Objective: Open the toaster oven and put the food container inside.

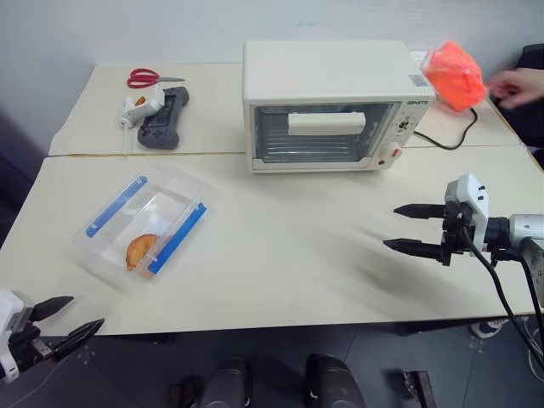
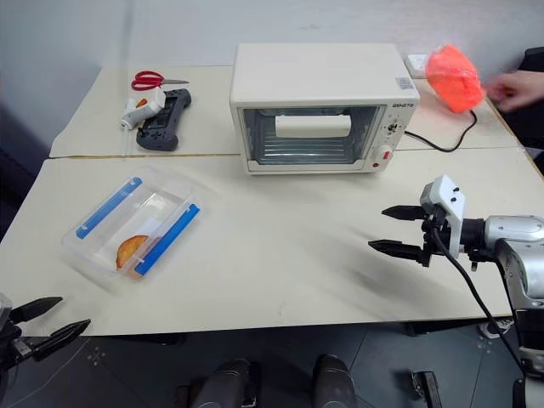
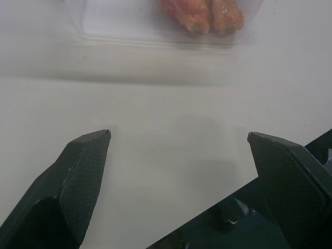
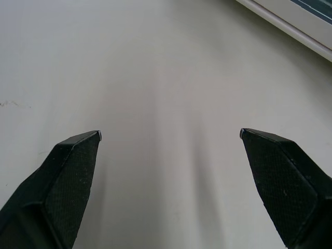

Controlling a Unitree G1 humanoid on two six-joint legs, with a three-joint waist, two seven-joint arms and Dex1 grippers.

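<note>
Oven door: the toaster oven (image 1: pixel 327 106) is sitting at the back of the table (image 1: pixel 289 255), glass door shut; opening not yet done.
Container: the food container (image 1: pixel 143 224) is lying on the table's left side, well apart from the oven, food inside.
Left gripper (image 1: pixel 66 320): hanging at the near table edge, jaws apart, empty.
Right gripper (image 1: pixel 412 228): hovering over the table right of the oven front, jaws apart, empty.
Remaining: both steps, by my reading.

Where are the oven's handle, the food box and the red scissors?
toaster oven handle (image 1: pixel 326 122), left eye view, middle of the cream bar.
food container (image 1: pixel 143 223), left eye view, clear lid.
scissors (image 1: pixel 144 78), left eye view, red grips.
</note>
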